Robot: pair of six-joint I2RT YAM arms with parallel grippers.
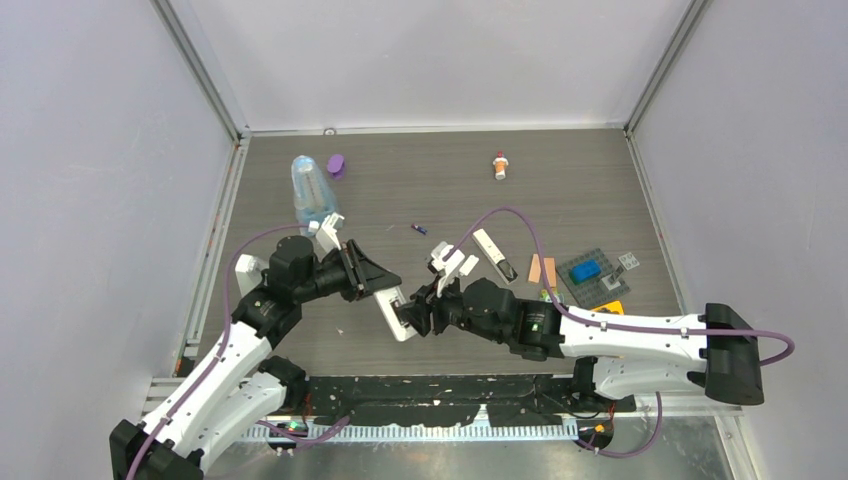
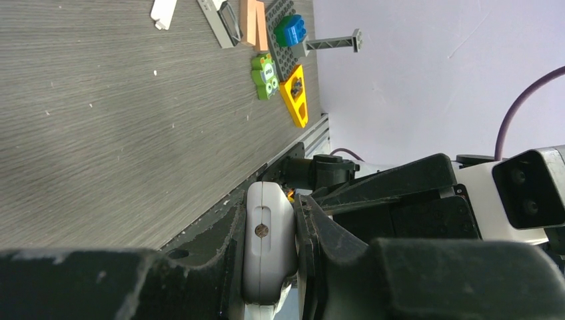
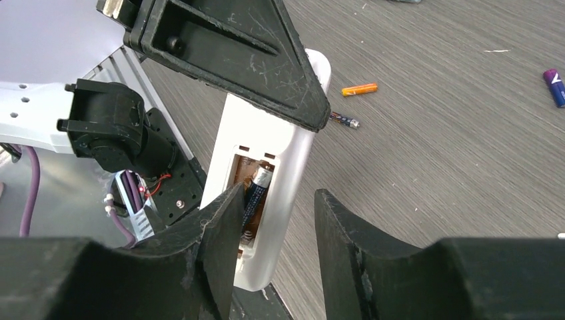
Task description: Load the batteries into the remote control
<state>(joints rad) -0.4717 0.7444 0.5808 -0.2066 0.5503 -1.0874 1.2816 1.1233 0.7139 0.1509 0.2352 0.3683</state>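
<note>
Grey table [image 1: 400,200]: your left gripper [image 2: 270,263] clamps the remote control [image 3: 256,127]; its open compartment [image 3: 241,167] holds one dark battery [image 3: 257,189]. Your right gripper [image 3: 280,200] sits at that compartment, jaws parted, gripping nothing. Orange battery [image 3: 360,89], second dark battery [image 3: 344,120] and purple battery [image 3: 554,85] lie loose.

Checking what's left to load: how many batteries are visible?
4. One dark battery in the remote control's open compartment; loose on the table: an orange battery, a second dark battery beside it, a purple battery farther off.
</note>
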